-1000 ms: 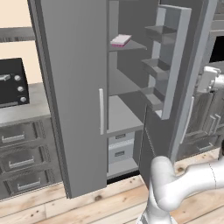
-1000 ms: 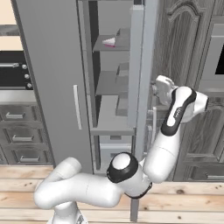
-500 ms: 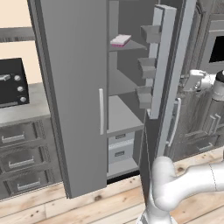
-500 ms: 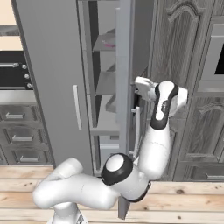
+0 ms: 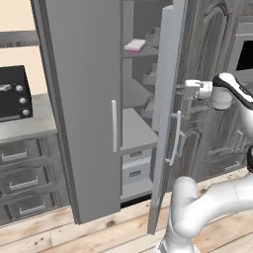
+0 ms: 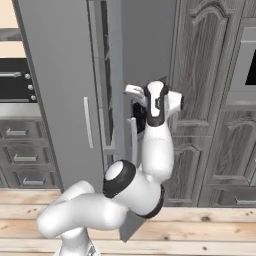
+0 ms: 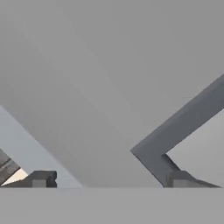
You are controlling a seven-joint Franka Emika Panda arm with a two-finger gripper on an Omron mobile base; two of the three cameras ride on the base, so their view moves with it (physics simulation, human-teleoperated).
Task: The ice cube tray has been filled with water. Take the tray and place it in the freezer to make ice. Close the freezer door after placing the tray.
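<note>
The freezer door (image 5: 165, 118) has swung much further toward shut than a second ago, now nearly edge-on. The gripper (image 5: 180, 89) has followed it inward, pressed against the panel just ahead of its fingers (image 7: 41, 178).

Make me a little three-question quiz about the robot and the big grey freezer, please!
1. True or false: the ice cube tray lies on an upper shelf inside the freezer.
2. What is the end effector up against? A) the black toaster oven B) the freezer door C) a drawer
3. Fill in: the freezer door is not fully shut; it stands partly ____.

Key: 1 true. 2 B. 3 open.
</note>
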